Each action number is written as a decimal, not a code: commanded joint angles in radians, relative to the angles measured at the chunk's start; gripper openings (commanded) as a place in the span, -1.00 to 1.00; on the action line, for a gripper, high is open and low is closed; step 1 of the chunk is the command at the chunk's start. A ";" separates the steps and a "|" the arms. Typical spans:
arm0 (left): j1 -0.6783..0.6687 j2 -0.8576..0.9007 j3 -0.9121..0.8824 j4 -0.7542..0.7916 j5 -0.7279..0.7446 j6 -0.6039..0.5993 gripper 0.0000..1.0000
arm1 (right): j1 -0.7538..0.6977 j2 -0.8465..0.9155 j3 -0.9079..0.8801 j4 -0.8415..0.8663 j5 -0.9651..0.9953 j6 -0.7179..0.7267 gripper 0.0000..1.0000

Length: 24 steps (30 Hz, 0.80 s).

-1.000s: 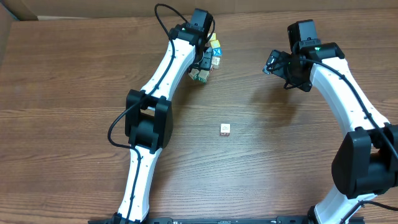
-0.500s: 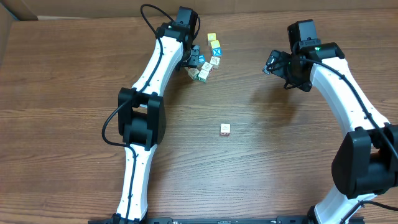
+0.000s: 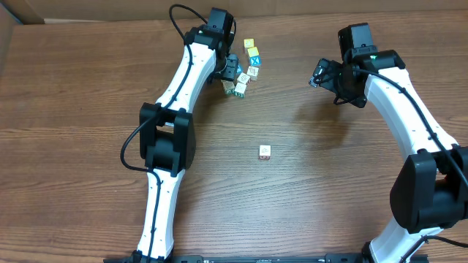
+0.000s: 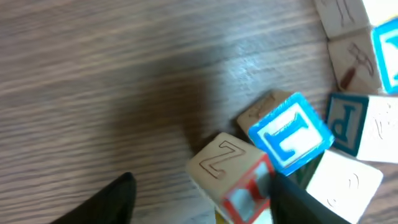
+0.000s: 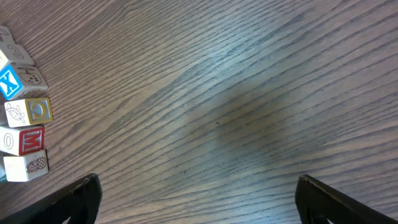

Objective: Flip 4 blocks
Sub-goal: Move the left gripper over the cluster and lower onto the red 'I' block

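The Z block (image 4: 219,163), red face sideways, lies at the edge of the cluster (image 3: 247,69) far up the table (image 3: 88,109), a blue-lettered cube (image 4: 291,132) tilted against it. Flipping looks in hand; next, clamp it squarely and roll it over. Around it the left gripper (image 4: 202,204) stands with jaws apart, unclamped; the right gripper (image 5: 199,202) gapes wide, empty

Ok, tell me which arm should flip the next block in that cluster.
Left: the left tool is at the small wooden letter cubes, straddling the Z cube; the right tool hangs open, apart.
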 commanded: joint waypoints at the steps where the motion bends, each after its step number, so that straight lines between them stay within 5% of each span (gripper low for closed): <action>1: -0.006 0.037 0.014 -0.020 0.035 0.021 0.30 | -0.001 -0.003 0.014 0.002 -0.001 -0.004 1.00; 6: -0.006 0.037 0.014 -0.029 0.029 0.006 0.33 | -0.001 -0.003 0.014 0.002 -0.001 -0.003 1.00; 13: -0.005 0.037 0.014 -0.006 0.026 -0.013 0.06 | -0.001 -0.003 0.014 0.002 -0.001 -0.004 1.00; 24: -0.005 0.037 -0.013 0.046 -0.118 -0.165 0.14 | -0.001 -0.003 0.014 0.002 -0.001 -0.004 1.00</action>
